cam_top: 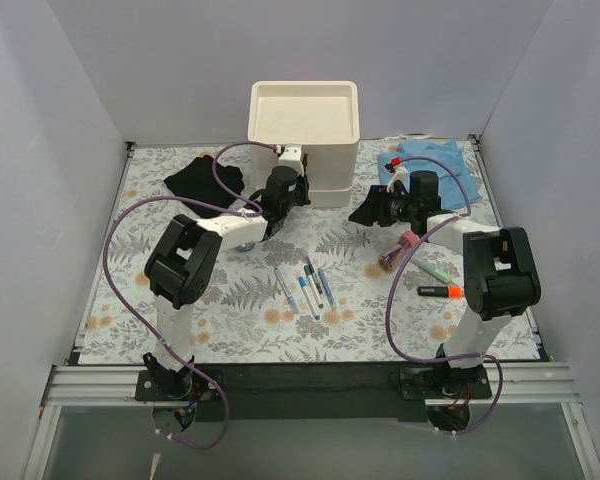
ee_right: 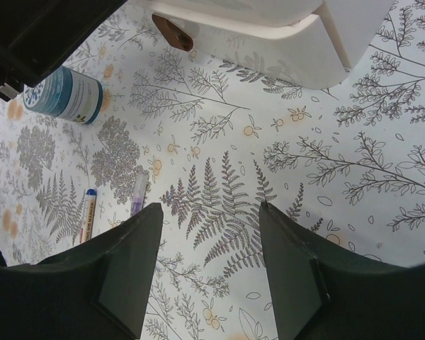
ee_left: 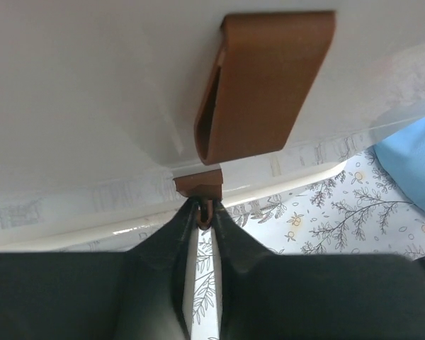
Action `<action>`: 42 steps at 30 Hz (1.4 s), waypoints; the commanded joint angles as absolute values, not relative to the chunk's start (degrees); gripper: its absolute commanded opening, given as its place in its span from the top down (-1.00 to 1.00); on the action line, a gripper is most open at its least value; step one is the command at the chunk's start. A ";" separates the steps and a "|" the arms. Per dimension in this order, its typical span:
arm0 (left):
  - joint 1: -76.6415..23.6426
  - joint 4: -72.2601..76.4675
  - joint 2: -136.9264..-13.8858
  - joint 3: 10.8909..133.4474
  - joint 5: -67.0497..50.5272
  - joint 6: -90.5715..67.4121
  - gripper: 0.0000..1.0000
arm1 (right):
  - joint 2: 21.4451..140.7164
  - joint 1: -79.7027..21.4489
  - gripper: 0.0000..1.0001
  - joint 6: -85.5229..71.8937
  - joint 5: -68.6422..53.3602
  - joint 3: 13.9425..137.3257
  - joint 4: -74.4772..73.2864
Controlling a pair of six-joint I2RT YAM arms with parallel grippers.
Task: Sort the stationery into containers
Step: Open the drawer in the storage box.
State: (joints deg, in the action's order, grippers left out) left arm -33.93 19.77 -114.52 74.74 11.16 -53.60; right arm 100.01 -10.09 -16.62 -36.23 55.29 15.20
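The cream-white drawer organiser [cam_top: 305, 125] stands at the back centre. My left gripper [cam_top: 292, 192] is at its lower front. In the left wrist view its fingers [ee_left: 230, 241] are shut on a small brown drawer handle [ee_left: 200, 185], below a larger brown handle [ee_left: 265, 78]. My right gripper [cam_top: 368, 212] is open and empty above the mat [ee_right: 211, 209]. Several pens [cam_top: 305, 285] lie mid-table. A pink-capped tube [cam_top: 395, 250], a green pen [cam_top: 435, 270] and a black marker with an orange end [cam_top: 440, 291] lie to the right. The blue tub [ee_right: 64, 94] stands by the left arm.
A black cloth [cam_top: 205, 178] lies to the left of the organiser and a blue cloth [cam_top: 430, 165] to its right. Purple cables loop over both arms. White walls close in the table on three sides.
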 commanded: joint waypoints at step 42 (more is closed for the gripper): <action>-41.66 11.42 -95.71 58.97 7.29 -51.07 1.00 | 95.97 -6.24 -0.19 -9.30 -38.32 51.08 10.81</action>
State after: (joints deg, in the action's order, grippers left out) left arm -40.23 13.56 -98.19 60.34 8.38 -52.75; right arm 96.62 -6.00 -10.37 -37.71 54.68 12.86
